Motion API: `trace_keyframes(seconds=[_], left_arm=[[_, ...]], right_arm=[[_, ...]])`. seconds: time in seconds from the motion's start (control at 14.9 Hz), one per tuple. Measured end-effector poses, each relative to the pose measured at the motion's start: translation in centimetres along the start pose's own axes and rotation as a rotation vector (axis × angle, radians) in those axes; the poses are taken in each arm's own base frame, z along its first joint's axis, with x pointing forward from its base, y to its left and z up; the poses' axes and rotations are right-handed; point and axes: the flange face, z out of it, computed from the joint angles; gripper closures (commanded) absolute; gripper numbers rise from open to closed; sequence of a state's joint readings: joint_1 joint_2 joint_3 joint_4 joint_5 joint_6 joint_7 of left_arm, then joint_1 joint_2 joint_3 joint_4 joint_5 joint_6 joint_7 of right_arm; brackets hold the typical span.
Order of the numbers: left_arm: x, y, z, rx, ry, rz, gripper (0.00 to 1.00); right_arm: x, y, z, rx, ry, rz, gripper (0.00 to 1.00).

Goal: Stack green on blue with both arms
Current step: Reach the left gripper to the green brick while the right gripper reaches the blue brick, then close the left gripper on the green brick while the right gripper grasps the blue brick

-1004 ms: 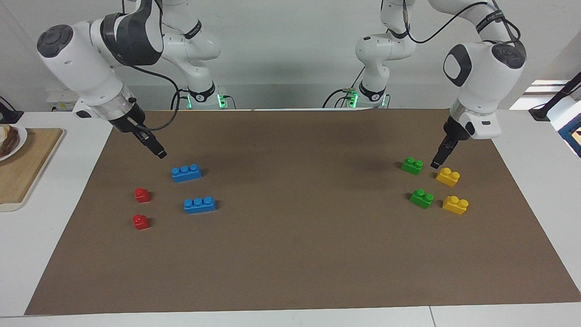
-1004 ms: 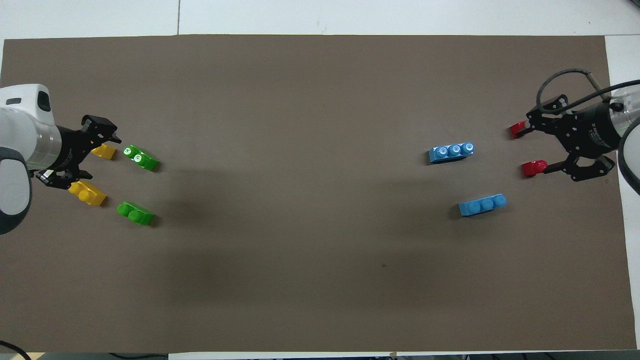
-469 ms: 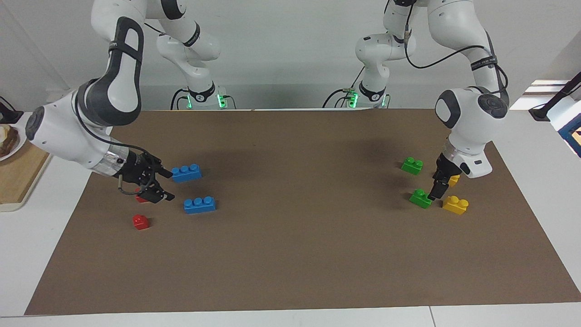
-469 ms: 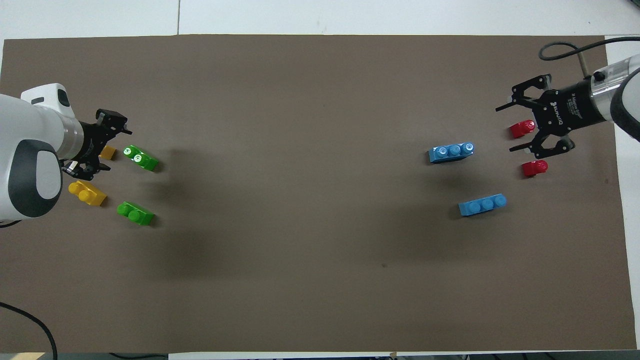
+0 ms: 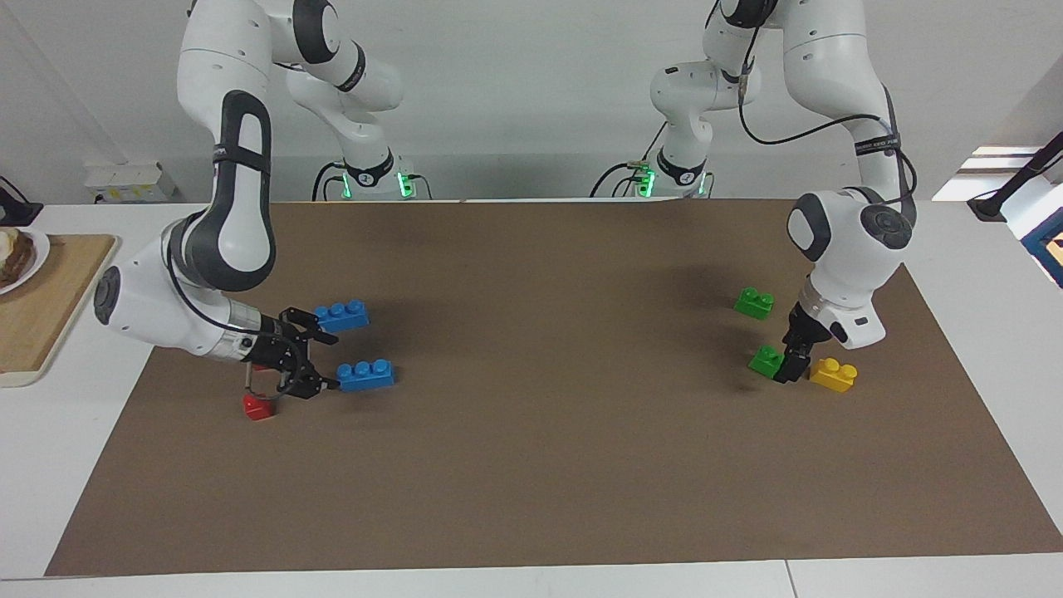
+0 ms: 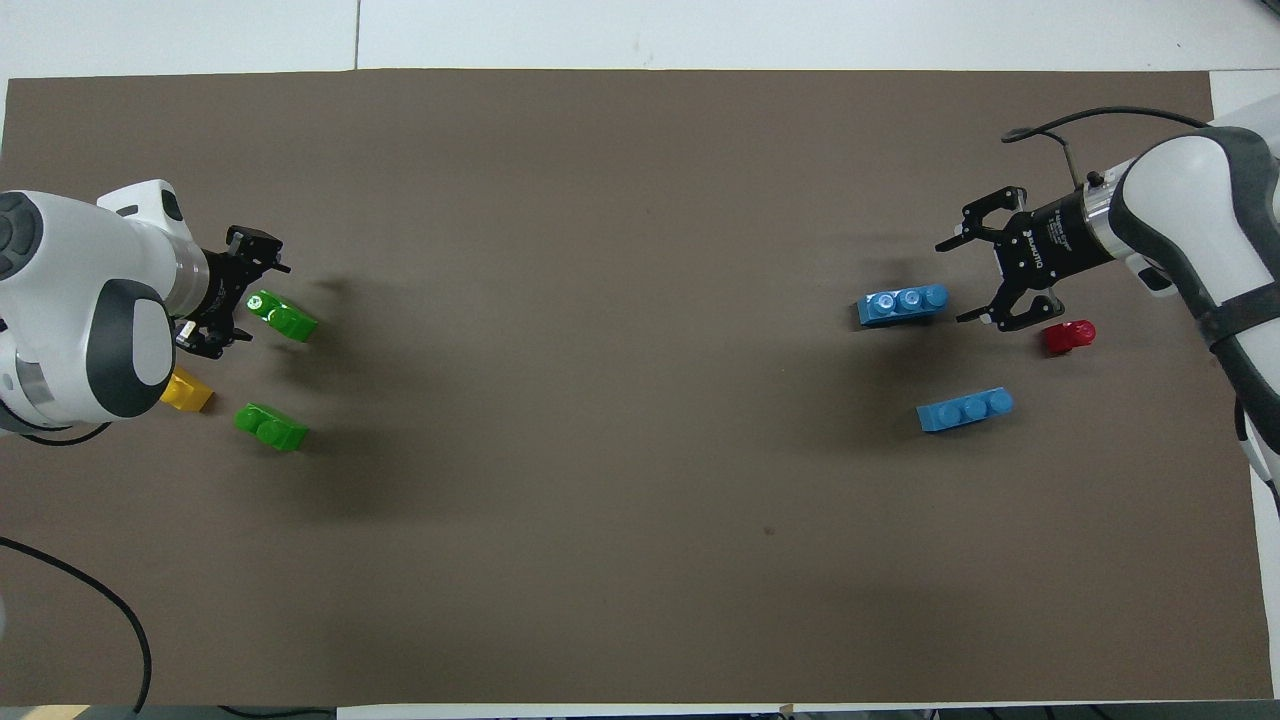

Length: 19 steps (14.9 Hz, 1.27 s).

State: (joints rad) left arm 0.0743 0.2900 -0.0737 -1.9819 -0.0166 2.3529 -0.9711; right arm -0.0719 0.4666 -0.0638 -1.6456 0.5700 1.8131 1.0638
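Two blue bricks lie toward the right arm's end. My right gripper (image 5: 328, 362) is open and low beside the blue brick farther from the robots (image 5: 365, 375), at its end; the overhead view shows the gripper (image 6: 956, 282) and this brick (image 6: 902, 303) too. The other blue brick (image 5: 342, 316) lies nearer to the robots (image 6: 965, 410). Two green bricks lie toward the left arm's end. My left gripper (image 5: 789, 370) is open and low at the end of the farther green brick (image 5: 766, 360), also seen from overhead (image 6: 250, 300), (image 6: 283, 316). The nearer green brick (image 5: 754, 302) lies apart (image 6: 271, 427).
A yellow brick (image 5: 833, 374) lies beside the left gripper; another (image 6: 186, 392) shows under the left wrist from overhead. A red brick (image 5: 257, 406) lies by the right gripper, and one (image 6: 1068, 337) shows from overhead. A wooden board (image 5: 50, 299) with a plate lies off the brown mat (image 5: 540, 465).
Both arms came down toward the mat. The right gripper moved from above the red bricks toward the farther blue one. The left gripper moved down toward the farther green brick.
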Motion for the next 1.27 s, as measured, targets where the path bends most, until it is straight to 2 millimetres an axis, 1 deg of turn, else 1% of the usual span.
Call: trace_keyframes(seconds=[0.13,0.27,0.6,1.0,1.14,1.21,1.27], left_arm=[[0.0,-0.1,1.0,0.010,-0.008,-0.005,0.00],[0.1,-0.2,1.3,0.015,-0.011,-0.015,0.00],[0.9,-0.8,1.5,0.017,-0.011,-0.041,0.00],[0.6,-1.2,2.4,0.007,-0.005,-0.065,0.00],[0.5,-1.3,2.7,0.011,-0.007,-0.073,0.00],[0.4,-1.4,2.7,0.012,-0.007,-0.074,0.03],[0.5,-1.3,2.7,0.010,-0.006,-0.075,0.12]], right_arm=[[0.8,0.4,1.1,0.002,0.005,0.018,0.10],[1.3,0.7,1.8,0.005,0.009,0.029,0.10],[1.9,0.9,2.9,0.027,0.009,0.049,0.10],[2.2,1.0,4.4,0.060,0.018,0.056,0.11],[2.3,1.1,4.6,0.065,0.024,0.058,0.11],[2.4,1.1,4.6,0.070,0.027,0.060,0.12],[2.5,1.1,4.8,0.073,0.031,0.062,0.13]])
